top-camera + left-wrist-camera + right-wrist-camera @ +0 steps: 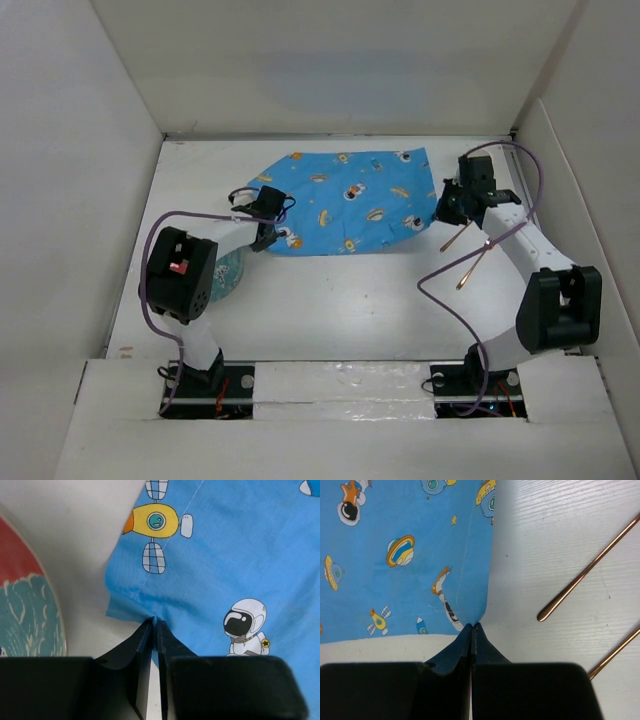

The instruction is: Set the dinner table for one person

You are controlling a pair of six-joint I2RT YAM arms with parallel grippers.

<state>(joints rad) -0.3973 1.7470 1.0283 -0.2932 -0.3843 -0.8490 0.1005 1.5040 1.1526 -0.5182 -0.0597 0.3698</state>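
Blue placemat [350,200] lies pinched at its near corners by left claw [154,622] and right claw [472,626], both arms bent forward.

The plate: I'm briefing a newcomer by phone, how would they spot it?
On the white table, look left of the blue cartoon placemat. The plate lies partly under the left arm, round with teal waves and red, unlike the thin copper handles opposite.

Left arm: white rounded-shell left arm [203,338], bulky black elbow housing [178,275] bearing a small red mark [178,267].
Right arm: matching white-shelled right arm [525,245], black elbow block [560,305].
Cables: thin purple cable [421,284] looping beside each arm.
Claws: matte black wedge-fingered left claw [154,622] and right claw [472,626].
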